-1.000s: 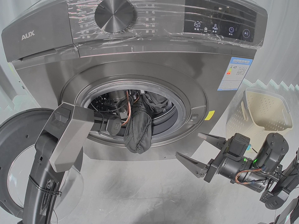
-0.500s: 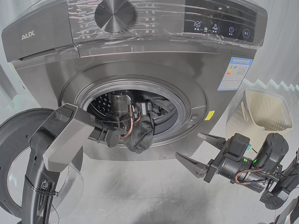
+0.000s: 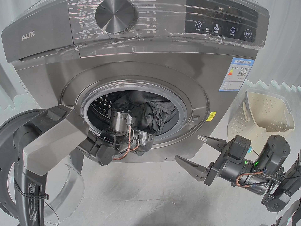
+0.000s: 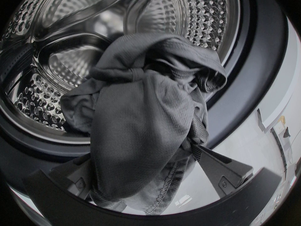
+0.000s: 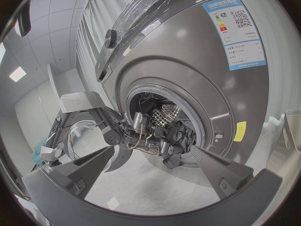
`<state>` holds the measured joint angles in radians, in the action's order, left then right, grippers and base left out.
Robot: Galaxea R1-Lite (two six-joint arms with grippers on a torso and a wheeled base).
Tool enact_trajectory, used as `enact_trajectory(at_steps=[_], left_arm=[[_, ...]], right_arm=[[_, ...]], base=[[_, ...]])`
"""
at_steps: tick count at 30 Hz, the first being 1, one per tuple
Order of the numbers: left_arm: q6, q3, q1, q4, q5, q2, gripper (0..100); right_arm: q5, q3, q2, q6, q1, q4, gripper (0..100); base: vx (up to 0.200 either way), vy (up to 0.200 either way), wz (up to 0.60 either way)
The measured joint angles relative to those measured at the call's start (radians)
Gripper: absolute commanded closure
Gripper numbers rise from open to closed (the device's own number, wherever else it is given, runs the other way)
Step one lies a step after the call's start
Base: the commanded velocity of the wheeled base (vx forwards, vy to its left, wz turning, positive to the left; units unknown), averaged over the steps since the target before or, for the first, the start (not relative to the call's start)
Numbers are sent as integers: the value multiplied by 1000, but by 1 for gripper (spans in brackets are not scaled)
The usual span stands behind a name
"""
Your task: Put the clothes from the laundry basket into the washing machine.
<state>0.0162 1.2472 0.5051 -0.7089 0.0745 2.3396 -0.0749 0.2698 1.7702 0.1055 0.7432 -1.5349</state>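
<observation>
You have one washing machine (image 3: pixel 156 63), one open door (image 3: pixel 5 148), one cream laundry basket (image 3: pixel 266 113), one dark garment (image 3: pixel 147 110) and two grippers.

The left gripper (image 4: pixel 141 151) is at 6 o'clock of the round opening, at its lower rim. In the left wrist view its fingers (image 4: pixel 219 168) are spread wide. They pinch nothing: the garment lies bunched between them and touches the finger you see. Most of the garment is inside the perforated drum (image 4: pixel 194 22). In the right wrist view, one end of it hangs out over the lower rim.

The right gripper (image 3: pixel 189 148) is at 4 o'clock of the opening, over the floor. Its fingers are spread and touch nothing. The basket stands at 3 o'clock of the opening, beside the machine, and the door at 8 o'clock.
</observation>
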Motion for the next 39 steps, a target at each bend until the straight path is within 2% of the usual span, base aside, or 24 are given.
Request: enact_trajectory(at_steps=[6,14,23,33,39], left_arm=[[-17,12,-3,-9,0,38,100],[0,68,-1,-5,7,64,100],[70,365,-11,-30,75,115,100],[94,686,-36,-80,139,256,100],[99,744,-56,-138,150,327,100]], right_arm=[[0,2,0,0,3,-1,0],[0,5,0,0,3,-1,0],[0,6,0,1,3,-2,0],[0,8,0,1,3,-3,0],[0,9,4,2,3,-6,0]], base=[[0,0,0],[0,0,0],[0,0,0],[0,0,0],[0,0,0]])
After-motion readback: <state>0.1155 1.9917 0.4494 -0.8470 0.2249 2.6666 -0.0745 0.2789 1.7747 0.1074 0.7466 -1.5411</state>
